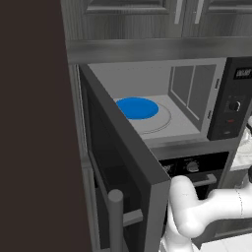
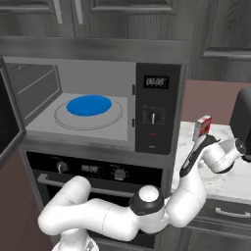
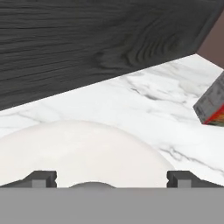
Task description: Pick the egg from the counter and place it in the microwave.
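In the hand view the tool is spread wide, its two dark fingertips standing apart at either side of the egg, which shows low between them as a small grey dome on a big white plate resting on the marbled worktop. Whether the tips touch the shell is hard to tell from so close. Beyond the egg the worktop runs to a dark wood-grain panel, and at the right edge the corner of a small grey and red box stands tilted in the picture.

From the right base view the arm reaches out to the right over the worktop, beside the same box, with the hand itself turned away and hidden. Further left the microwave stands with its door swung fully open; a blue plate lies on the glass turntable inside. Below is an oven with knobs, above are grey cabinets
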